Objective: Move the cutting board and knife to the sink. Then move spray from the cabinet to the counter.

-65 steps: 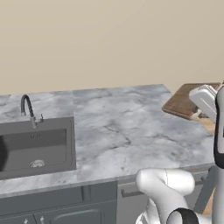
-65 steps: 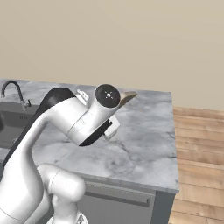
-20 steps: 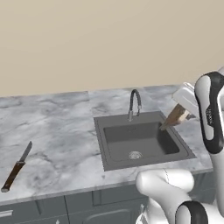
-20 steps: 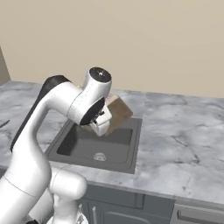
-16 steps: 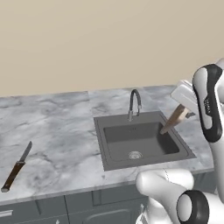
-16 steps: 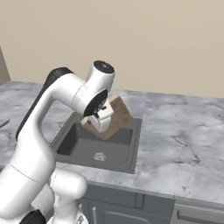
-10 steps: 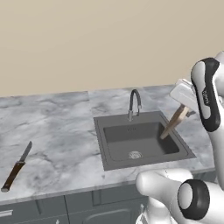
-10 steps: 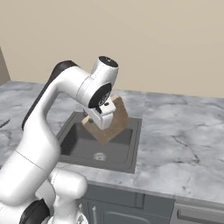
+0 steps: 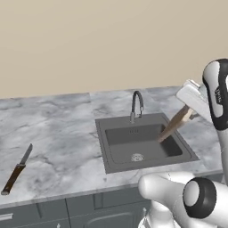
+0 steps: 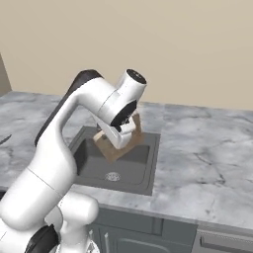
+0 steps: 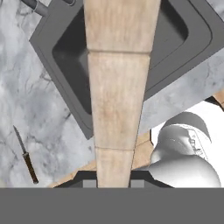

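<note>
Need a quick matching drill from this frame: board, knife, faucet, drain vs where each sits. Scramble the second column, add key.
Things:
1. board
2. knife
3. faucet
4. drain

Places:
A. flat on the counter, left of the sink
B. in the basin floor
C. tilted over the sink, held in the shut claw
D. at the sink's back rim

Pairs: 1-C, 2-A, 3-D, 4-B
</note>
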